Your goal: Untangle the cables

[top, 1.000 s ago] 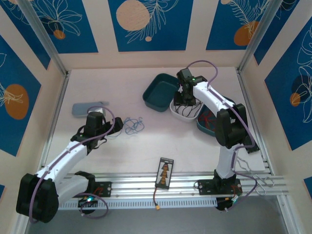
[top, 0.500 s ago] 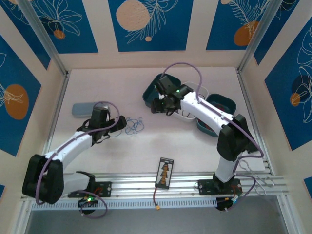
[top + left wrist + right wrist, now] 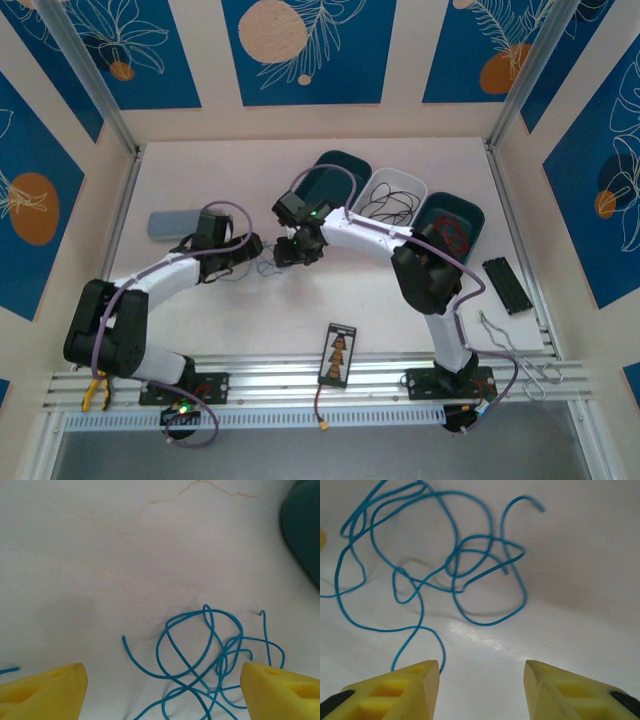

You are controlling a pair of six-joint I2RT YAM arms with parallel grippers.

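A tangle of thin blue cables [image 3: 266,264] lies on the white table between my two grippers. In the left wrist view the blue loops [image 3: 220,664] rest on the table between the yellow fingers [image 3: 55,690], and my left gripper [image 3: 162,680] stands open around them. My right gripper [image 3: 481,675] is open just short of the same blue tangle [image 3: 454,569], with one strand passing beside its left finger [image 3: 405,690]. Seen from above, the left gripper [image 3: 247,250] and right gripper [image 3: 288,248] face each other across the wires. Black cables lie in a white tray [image 3: 418,187] and red ones in a teal tray [image 3: 474,213].
Another teal tray [image 3: 345,160] stands at the back. A grey-blue lid [image 3: 172,222] lies at the left. A black card [image 3: 340,353] and a wire with an orange plug [image 3: 323,428] sit near the front rail; a black strip [image 3: 505,285] lies at the right.
The right arm has swung left from the white tray across to the blue tangle. The left gripper has reached right to the tangle and its jaws have narrowed a little.
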